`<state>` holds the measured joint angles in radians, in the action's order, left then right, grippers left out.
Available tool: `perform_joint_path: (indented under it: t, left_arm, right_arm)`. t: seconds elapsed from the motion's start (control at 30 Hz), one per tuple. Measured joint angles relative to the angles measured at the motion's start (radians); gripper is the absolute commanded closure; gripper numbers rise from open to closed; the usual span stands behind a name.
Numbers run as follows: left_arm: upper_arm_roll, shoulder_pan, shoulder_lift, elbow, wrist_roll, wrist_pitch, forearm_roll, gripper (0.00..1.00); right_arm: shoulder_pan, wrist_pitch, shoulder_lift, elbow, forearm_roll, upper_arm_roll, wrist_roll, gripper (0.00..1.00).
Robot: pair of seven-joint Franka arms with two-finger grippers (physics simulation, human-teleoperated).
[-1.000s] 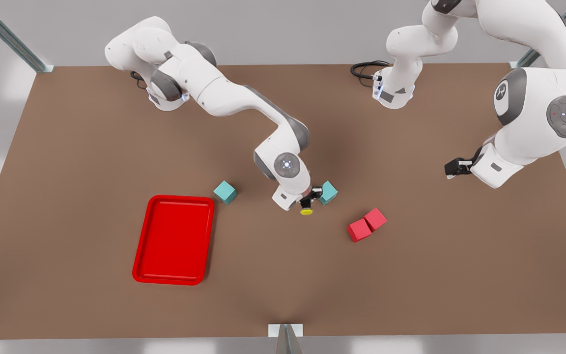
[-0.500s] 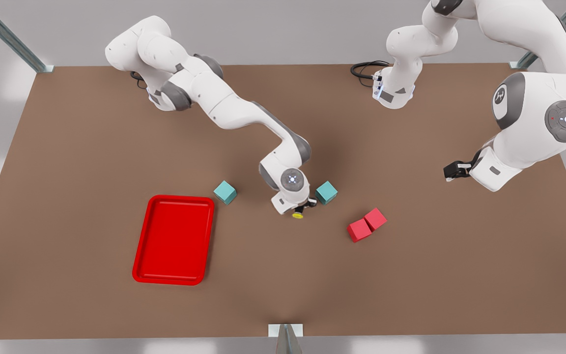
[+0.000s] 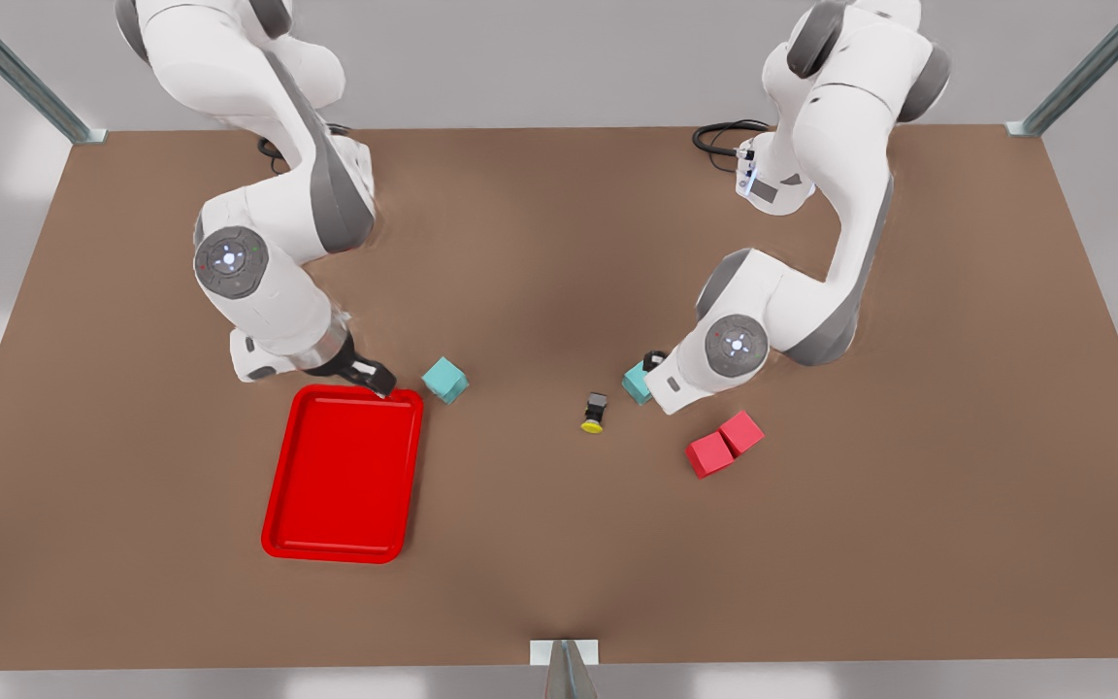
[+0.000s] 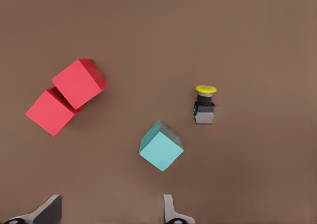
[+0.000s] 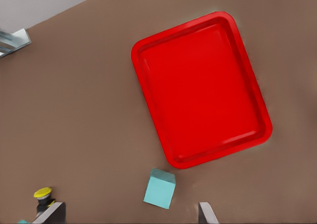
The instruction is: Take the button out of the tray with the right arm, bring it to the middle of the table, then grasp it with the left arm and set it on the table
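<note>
Button [image 3: 594, 414] lies free mid-table [image 3: 559, 544], both tools spread, apart.

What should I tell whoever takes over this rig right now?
Grippers: right gripper has its jaws open, holding nothing, over the far corner of the tray. The left gripper has its jaws open, holding nothing, beside a teal cube.
Done: the button is out of the tray, lying on its side mid-table.
Left: grasp the button with the left gripper and set it down.
</note>
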<state>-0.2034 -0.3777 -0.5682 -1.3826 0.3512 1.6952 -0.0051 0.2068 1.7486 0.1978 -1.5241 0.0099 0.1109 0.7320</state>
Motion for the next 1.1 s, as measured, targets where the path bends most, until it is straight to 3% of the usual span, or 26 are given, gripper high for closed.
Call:
perform_joint_path:
  t: [0.07,0.23,0.47,1.1]
  left_arm:
    - [0.001,-0.055,-0.095,0.0,0.074,0.109,-0.008,0.0]
    - [0.005,-0.079,-0.215,-0.009,0.233,0.353,-0.015,0.0]
    - [0.006,-0.105,-0.235,-0.127,0.384,0.614,0.012,0.0]
    - [0.007,-0.148,-0.251,-0.188,0.341,0.714,0.15,0.0]
  right_arm:
    - [-0.086,-0.056,-0.086,-0.022,-0.035,0.026,-0.07,0.0]
    - [-0.217,-0.173,-0.096,0.061,-0.067,0.032,-0.215,0.0]
    - [-0.181,-0.232,-0.065,0.092,-0.074,0.035,-0.362,0.0]
    - [-0.186,-0.258,-0.041,0.124,-0.077,0.034,-0.561,0.0]
